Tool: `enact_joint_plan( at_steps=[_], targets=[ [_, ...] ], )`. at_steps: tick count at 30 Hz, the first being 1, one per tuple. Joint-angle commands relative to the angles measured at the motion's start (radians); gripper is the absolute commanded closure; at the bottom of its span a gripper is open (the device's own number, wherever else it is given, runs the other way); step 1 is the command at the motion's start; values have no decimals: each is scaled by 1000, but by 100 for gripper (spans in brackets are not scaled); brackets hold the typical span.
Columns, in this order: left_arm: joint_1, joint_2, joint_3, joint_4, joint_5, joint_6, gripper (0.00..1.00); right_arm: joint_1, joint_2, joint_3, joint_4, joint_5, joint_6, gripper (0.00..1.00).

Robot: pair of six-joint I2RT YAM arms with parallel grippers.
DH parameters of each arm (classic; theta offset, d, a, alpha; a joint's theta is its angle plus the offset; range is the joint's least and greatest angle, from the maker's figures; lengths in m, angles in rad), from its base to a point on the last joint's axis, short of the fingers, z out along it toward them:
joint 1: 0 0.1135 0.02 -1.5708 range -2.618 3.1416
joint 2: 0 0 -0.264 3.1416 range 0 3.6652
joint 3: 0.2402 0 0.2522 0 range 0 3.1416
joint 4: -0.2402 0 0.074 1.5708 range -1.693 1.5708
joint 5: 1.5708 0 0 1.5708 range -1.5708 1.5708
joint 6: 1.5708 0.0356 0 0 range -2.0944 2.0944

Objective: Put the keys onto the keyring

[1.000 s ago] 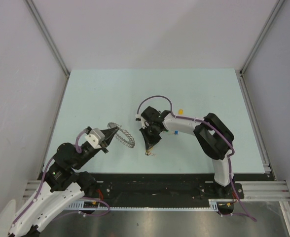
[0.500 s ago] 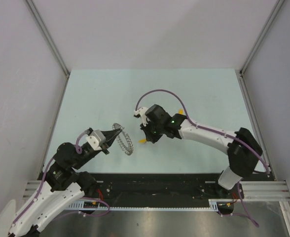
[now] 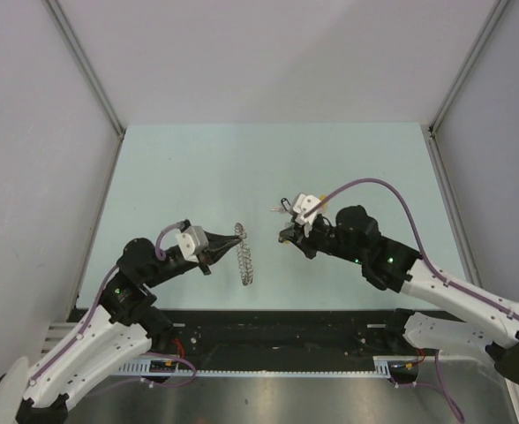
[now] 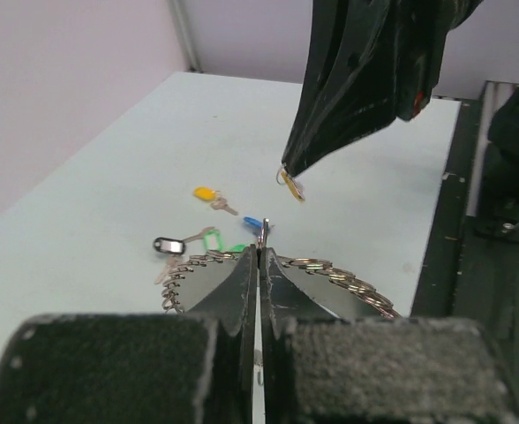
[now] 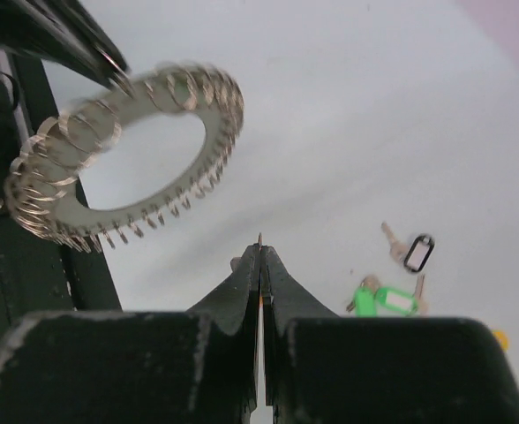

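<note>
My left gripper [image 3: 217, 253] is shut on the rim of the keyring [image 3: 245, 257], a large coiled silver ring held edge-on above the table. The ring also shows in the left wrist view [image 4: 357, 283] and in the right wrist view [image 5: 217, 124]. My right gripper [image 3: 287, 236] is shut on a small orange key [image 4: 292, 188], which hangs from its tip just right of the ring. In the right wrist view its jaws [image 5: 259, 254] are closed with a metal tip poking out. Black [image 4: 168, 245], green [image 4: 211, 238], blue [image 4: 255, 223] and yellow [image 4: 205, 193] keys lie on the table.
The loose keys lie in a cluster on the pale green table [image 3: 171, 177] behind the right gripper; the black one [image 3: 282, 208] shows in the top view. A black rail [image 3: 268, 327] runs along the near edge. Grey walls stand on three sides.
My right gripper has lifted the orange key off the table and swung right as its arm stretched out. My left gripper has carried the keyring to the right, towards it.
</note>
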Motion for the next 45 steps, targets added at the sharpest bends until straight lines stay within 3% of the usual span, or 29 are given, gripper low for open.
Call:
enact_joint_plan(
  at_steps=[1, 9, 20, 45],
  targets=[
    [30, 90, 24, 190, 179, -81, 100, 3, -99, -56, 174, -95, -127, 100],
    [69, 259, 107, 250, 360, -71, 100, -45, -139, -114, 246, -250, -213, 100],
    [122, 290, 95, 273, 486, -43, 100, -109, -90, -137, 335, -446, -208, 100],
    [124, 313, 96, 247, 536, -23, 100, -68, -121, -151, 346, -449, -170, 100]
  ],
)
